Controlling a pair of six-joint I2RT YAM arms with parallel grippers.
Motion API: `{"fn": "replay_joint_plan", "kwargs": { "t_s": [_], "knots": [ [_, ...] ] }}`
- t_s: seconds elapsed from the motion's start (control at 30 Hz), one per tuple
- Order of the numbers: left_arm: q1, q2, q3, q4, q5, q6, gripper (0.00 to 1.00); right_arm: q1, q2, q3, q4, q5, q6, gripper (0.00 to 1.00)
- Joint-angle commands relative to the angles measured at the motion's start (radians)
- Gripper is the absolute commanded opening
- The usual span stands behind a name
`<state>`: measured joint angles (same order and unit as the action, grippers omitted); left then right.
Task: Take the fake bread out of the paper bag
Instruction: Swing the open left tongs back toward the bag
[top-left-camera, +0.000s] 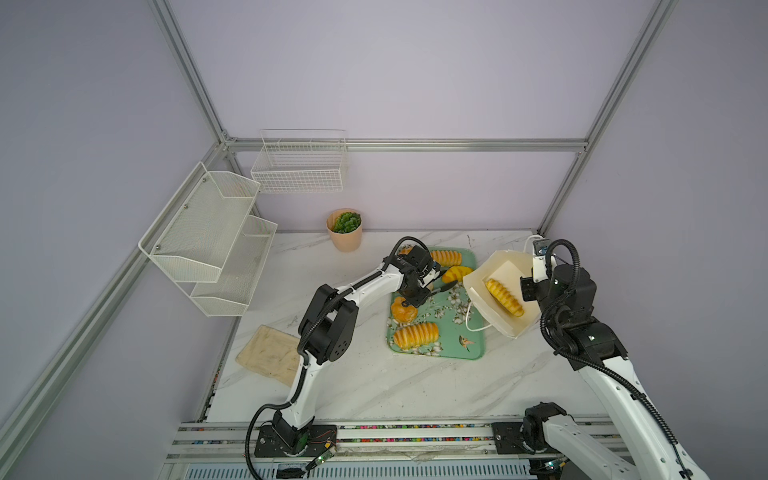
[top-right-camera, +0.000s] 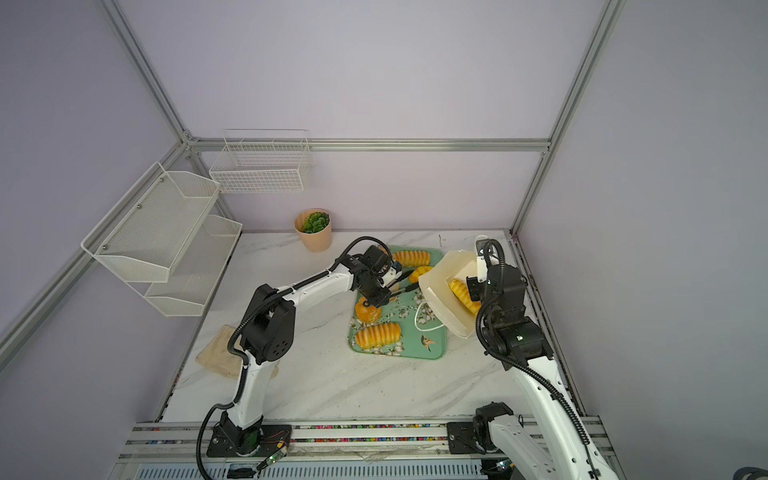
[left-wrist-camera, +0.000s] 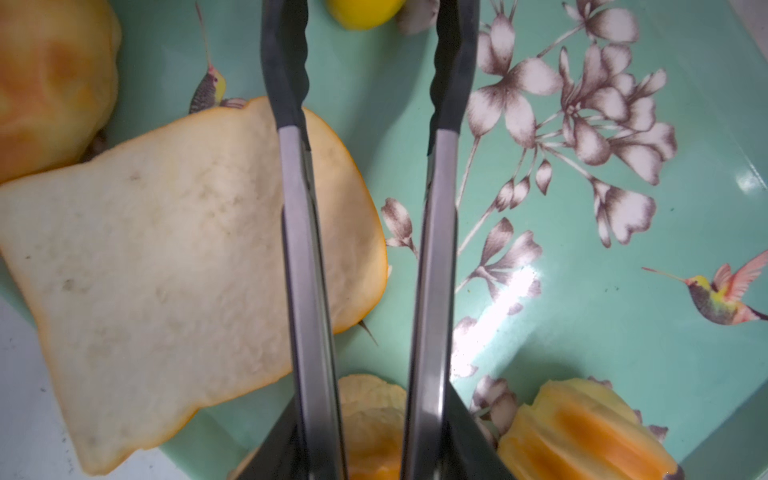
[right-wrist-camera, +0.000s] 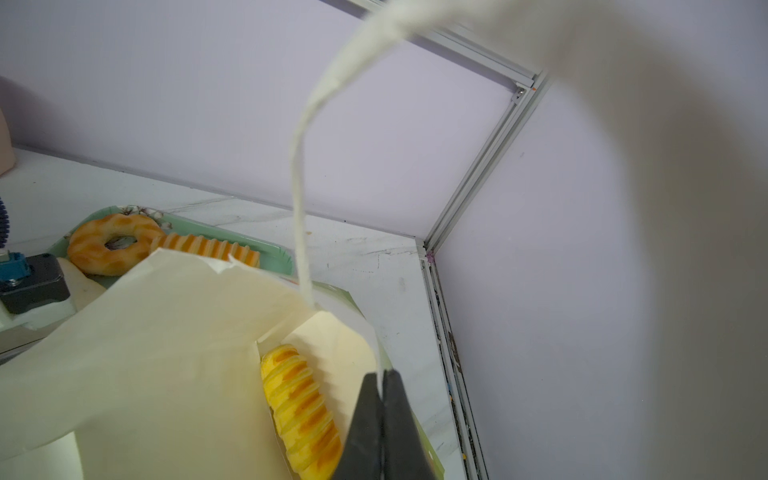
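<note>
Your left gripper (top-left-camera: 420, 286) clasps a pair of tongs (left-wrist-camera: 305, 249), whose arms stand parted and empty above the tray (top-left-camera: 469, 353), just beside the toast slice (left-wrist-camera: 166, 270) lying on it. Your right gripper (right-wrist-camera: 381, 386) is pinched tight on the paper bag (top-left-camera: 477, 296) at its upper edge, holding the mouth agape toward the tray. One ridged loaf (top-left-camera: 504, 297) lies inside the bag. Judgement: bread on the tray is the next pick. Bring the tongs over it without brushing the paper, straddle it across its middle, close firmly, and hold the bag steady.
</note>
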<state>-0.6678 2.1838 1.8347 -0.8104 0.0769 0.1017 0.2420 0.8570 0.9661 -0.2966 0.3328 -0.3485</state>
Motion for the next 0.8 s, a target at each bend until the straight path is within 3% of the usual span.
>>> {"fn": "replay_joint_plan", "kwargs": {
  "t_s": [0.0,0.4,0.77],
  "knots": [
    [0.002,-0.088,0.09,-0.019,-0.012,0.037,0.41,-0.001,-0.009,-0.006,0.04,-0.009,0.017,0.0],
    [0.001,-0.188,0.048,-0.07,-0.049,0.042,0.4,-0.002,-0.019,-0.032,0.034,-0.031,0.028,0.0],
    [0.0,-0.431,-0.03,-0.123,-0.051,0.05,0.33,-0.002,-0.071,-0.094,-0.002,-0.207,0.021,0.0]
  ]
}}
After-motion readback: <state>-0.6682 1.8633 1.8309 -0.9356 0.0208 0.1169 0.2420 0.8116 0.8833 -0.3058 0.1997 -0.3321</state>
